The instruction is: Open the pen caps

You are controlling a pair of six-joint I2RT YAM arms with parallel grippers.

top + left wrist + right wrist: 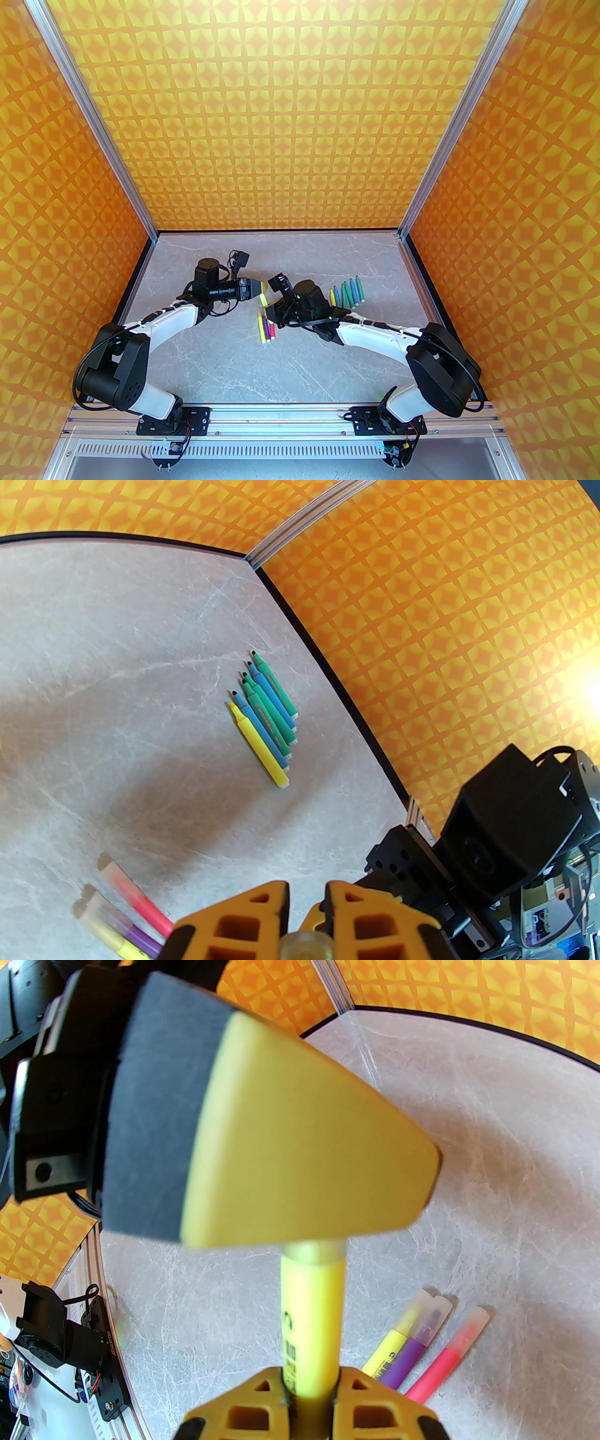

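A yellow pen point(311, 1316) hangs above the table between both grippers. My right gripper point(309, 1384) is shut on its barrel. The pen's clear pen cap point(314, 1251) runs into my left gripper point(258, 289), which is shut on it; in the left wrist view the cap's end point(304, 945) sits between the orange fingers point(243, 916). The cap is still seated on the barrel. Three capped pens, yellow, purple and pink point(412, 1342), lie side by side on the table below the grippers point(266, 328). My right gripper point(274, 307) is just right of the left one.
A row of several uncapped pens, yellow, blue and green point(265, 719), lies to the right point(348, 293), tips pointing away. The grey marble table point(243, 365) is walled by orange patterned panels. The right arm's wrist and camera point(506, 817) sit close beside my left fingers.
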